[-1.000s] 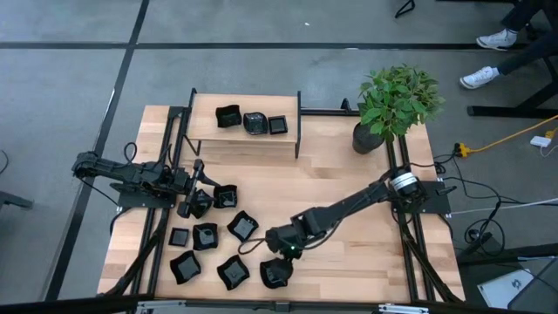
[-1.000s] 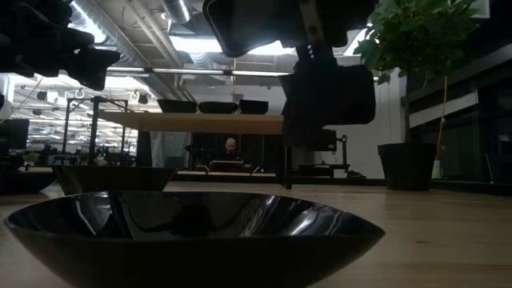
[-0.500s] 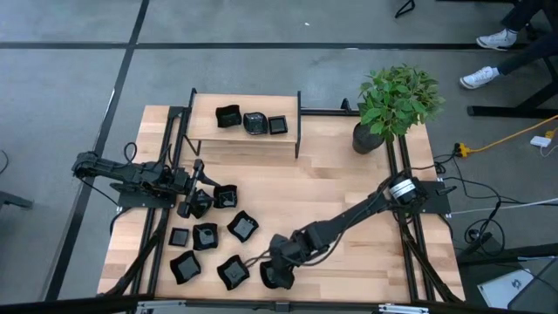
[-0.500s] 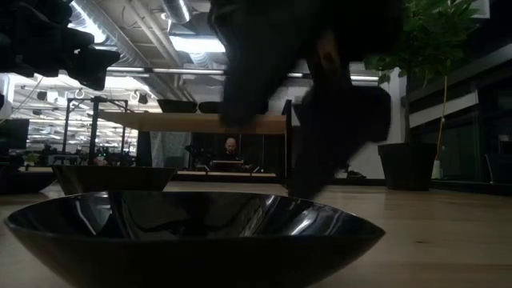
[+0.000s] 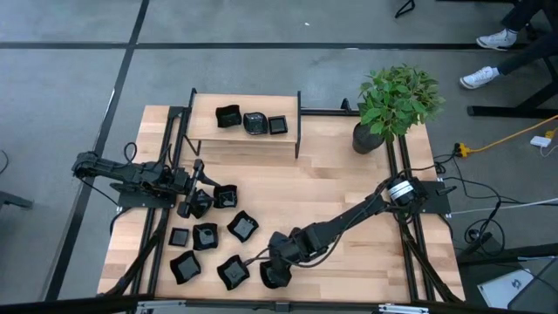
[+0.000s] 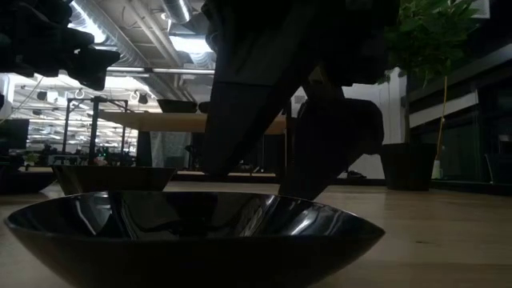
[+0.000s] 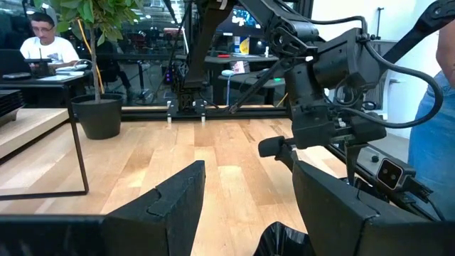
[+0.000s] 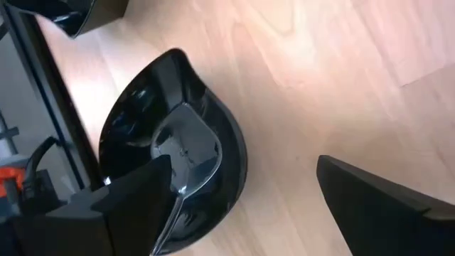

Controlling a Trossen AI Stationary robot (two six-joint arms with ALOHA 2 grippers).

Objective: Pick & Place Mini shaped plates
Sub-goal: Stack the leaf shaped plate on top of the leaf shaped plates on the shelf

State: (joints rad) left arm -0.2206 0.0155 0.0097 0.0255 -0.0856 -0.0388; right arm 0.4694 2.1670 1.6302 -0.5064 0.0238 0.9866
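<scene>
While three plates (image 5: 253,122) sit on the raised shelf (image 5: 202,133), about eight are left on the desk (image 5: 349,179), so early going. Left gripper (image 5: 197,201) fingers half open over a plate (image 5: 226,197), none held. Right gripper (image 5: 275,272) fingers wide astride the round plate's rim; only its wrist view shows no contact.

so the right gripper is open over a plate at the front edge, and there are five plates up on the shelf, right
Not quite: the shelf holds three plates, not five, as the high view shows. The rest stands: the right gripper is open, down over a plate at the table's front edge.
</scene>
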